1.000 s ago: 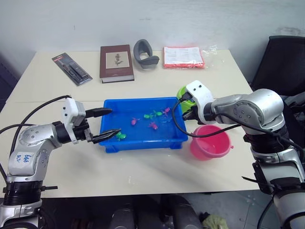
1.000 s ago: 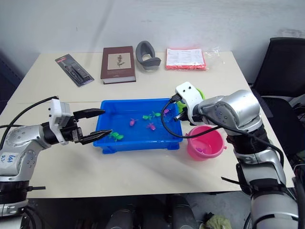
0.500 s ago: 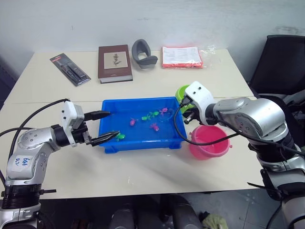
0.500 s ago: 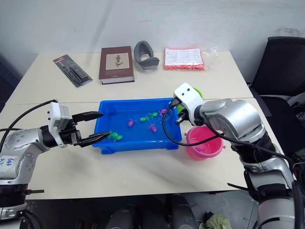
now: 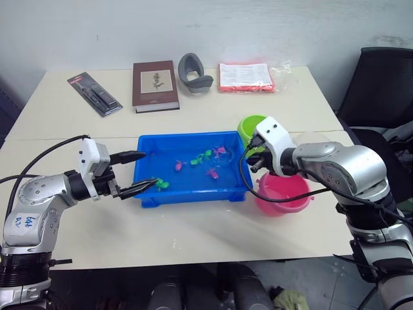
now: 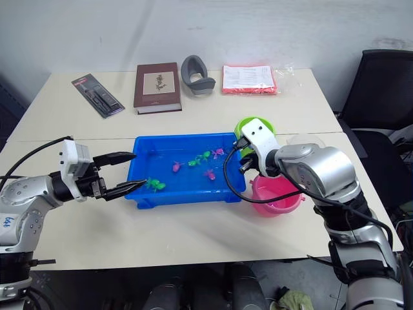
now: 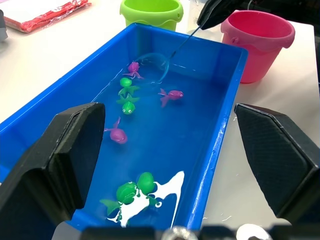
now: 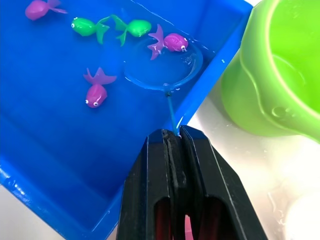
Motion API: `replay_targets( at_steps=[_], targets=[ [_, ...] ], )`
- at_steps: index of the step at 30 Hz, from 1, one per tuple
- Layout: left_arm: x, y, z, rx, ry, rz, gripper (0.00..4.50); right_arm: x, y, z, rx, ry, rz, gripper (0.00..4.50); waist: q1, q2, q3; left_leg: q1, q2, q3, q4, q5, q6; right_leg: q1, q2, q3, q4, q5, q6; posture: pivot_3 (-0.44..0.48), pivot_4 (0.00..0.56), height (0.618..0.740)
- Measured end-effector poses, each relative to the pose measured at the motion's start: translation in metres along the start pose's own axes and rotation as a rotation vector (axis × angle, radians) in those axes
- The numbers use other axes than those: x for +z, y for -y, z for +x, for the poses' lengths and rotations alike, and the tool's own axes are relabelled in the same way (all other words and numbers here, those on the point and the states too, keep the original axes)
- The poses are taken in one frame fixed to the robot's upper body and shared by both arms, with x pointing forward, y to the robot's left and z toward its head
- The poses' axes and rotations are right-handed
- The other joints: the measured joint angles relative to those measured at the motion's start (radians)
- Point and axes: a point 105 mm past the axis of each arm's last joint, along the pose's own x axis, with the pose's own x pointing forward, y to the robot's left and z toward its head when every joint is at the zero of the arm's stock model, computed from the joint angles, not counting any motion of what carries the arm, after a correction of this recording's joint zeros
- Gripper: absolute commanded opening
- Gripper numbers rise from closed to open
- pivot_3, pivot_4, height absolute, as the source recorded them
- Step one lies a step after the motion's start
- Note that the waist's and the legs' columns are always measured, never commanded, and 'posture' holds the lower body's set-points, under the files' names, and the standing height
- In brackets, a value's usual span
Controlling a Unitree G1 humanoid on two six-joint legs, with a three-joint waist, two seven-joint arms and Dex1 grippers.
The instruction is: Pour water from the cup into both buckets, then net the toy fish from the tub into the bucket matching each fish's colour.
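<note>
The right tool [image 8: 176, 136] pinches the net [image 8: 163, 70] handle, hoop submerged in the tub [image 8: 45, 165] beside a pink fish [image 8: 172, 42]; the left tool [image 5: 143, 169] gapes wide.

The only writing that can be made out is handwritten blue digits on a white sticker [image 5: 24, 221] on the left arm, roughly "648" over "02".

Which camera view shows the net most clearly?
The right wrist view: the net lies in the tub, hoop under a pink fish. The left wrist view shows it farther off; in the eye views it is too small to tell.
</note>
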Motion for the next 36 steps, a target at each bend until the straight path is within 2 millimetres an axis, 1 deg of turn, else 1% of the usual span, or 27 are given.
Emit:
replay_targets(
  at_steps=[5,9,11,15,16,19,20,24,25,28,31,32,34,36],
  targets=[
    [0.001,0.000,0.000,-0.001,0.000,0.003,4.44,-0.006,0.000,-0.011,0.046,0.024,0.032,0.00,0.001,0.000,0.000,0.000,0.000,0.000,0.000,-0.001,0.001,0.000,0.000,0.000,-0.001,0.000,0.000,0.000,0.150,0.740],
    [0.001,0.001,-0.001,-0.006,0.000,0.005,4.44,-0.005,0.002,-0.020,0.055,0.064,0.047,0.00,0.000,0.000,0.000,0.000,0.000,0.000,0.000,-0.001,0.001,0.000,0.000,0.000,-0.001,0.000,0.000,0.000,0.150,0.740],
    [0.001,0.000,-0.001,-0.007,0.000,0.004,4.44,-0.009,0.003,-0.023,0.060,0.085,0.065,0.00,-0.001,0.000,0.000,0.000,0.000,0.000,0.000,-0.001,0.000,0.000,0.001,0.000,-0.001,0.000,0.000,0.000,0.150,0.740],
    [0.001,0.000,-0.001,-0.008,0.001,0.004,4.44,-0.010,-0.001,-0.033,0.122,0.191,0.072,0.00,0.000,0.000,0.000,0.000,0.000,0.000,0.000,-0.002,0.000,0.000,0.001,0.000,-0.001,0.000,0.000,0.000,0.150,0.740],
    [0.001,0.001,-0.001,-0.014,0.001,0.004,4.44,-0.009,-0.004,-0.040,0.147,0.228,0.032,0.00,0.000,0.000,0.000,0.000,0.000,0.001,0.000,-0.002,0.001,0.000,0.001,0.000,-0.001,0.000,0.000,0.000,0.150,0.740],
    [0.001,0.002,0.001,-0.032,0.003,0.002,4.44,-0.011,-0.003,-0.052,0.142,0.272,-0.017,0.00,0.001,0.000,0.000,0.000,0.000,0.001,0.000,-0.002,0.000,0.000,0.002,0.000,-0.001,0.000,0.000,0.000,0.150,0.740],
    [0.003,0.003,0.001,-0.041,0.009,-0.003,4.44,-0.013,-0.002,-0.056,0.136,0.296,-0.019,0.00,0.002,0.000,0.000,0.000,0.000,0.001,0.000,-0.002,0.000,0.000,0.002,0.001,-0.001,0.000,0.000,0.000,0.150,0.740],
    [0.021,0.001,0.011,-0.091,0.052,0.020,4.44,-0.019,0.003,-0.074,0.108,0.367,0.003,0.00,0.007,0.000,0.000,0.001,0.000,0.001,0.000,-0.002,0.000,0.001,0.002,0.001,-0.001,0.001,0.001,0.000,0.150,0.740],
    [0.025,0.002,0.014,-0.112,0.057,0.025,4.44,-0.021,0.004,-0.081,0.106,0.394,0.009,0.00,0.008,0.000,0.000,0.001,0.000,0.001,0.000,-0.002,0.000,0.001,0.002,0.002,-0.001,0.001,0.001,0.000,0.150,0.740],
    [0.028,0.005,0.023,-0.167,0.059,0.023,4.44,-0.029,-0.001,-0.101,0.132,0.489,0.014,0.00,0.017,0.000,0.000,0.001,0.000,0.001,-0.001,-0.002,0.000,0.001,0.004,0.002,-0.002,0.001,0.001,0.000,0.150,0.740],
    [0.031,0.005,0.030,-0.202,0.070,0.024,4.44,-0.035,-0.004,-0.114,0.137,0.559,0.010,0.00,0.020,0.000,0.000,0.003,0.000,0.003,-0.001,-0.002,0.000,0.001,0.005,0.004,-0.001,0.001,0.002,0.000,0.150,0.740],
    [0.033,0.005,0.037,-0.222,0.084,0.021,4.44,-0.041,-0.004,-0.124,0.110,0.590,0.009,0.00,0.025,0.000,0.000,0.004,-0.001,0.003,-0.001,-0.002,0.000,0.002,0.005,0.004,-0.001,0.001,0.002,0.000,0.150,0.740],
    [0.030,0.004,0.042,-0.241,0.085,0.008,4.44,-0.050,-0.004,-0.135,0.073,0.606,0.003,0.00,0.026,0.000,0.000,0.004,-0.001,0.004,-0.001,-0.002,0.000,0.003,0.005,0.005,-0.001,0.001,0.002,0.000,0.150,0.740],
    [0.027,0.006,0.048,-0.263,0.094,-0.007,4.44,-0.064,-0.002,-0.145,0.030,0.594,-0.006,0.00,0.028,0.000,0.000,0.005,-0.001,0.003,-0.001,-0.003,0.000,0.003,0.005,0.005,-0.001,0.001,0.002,0.000,0.150,0.740]
  ],
)
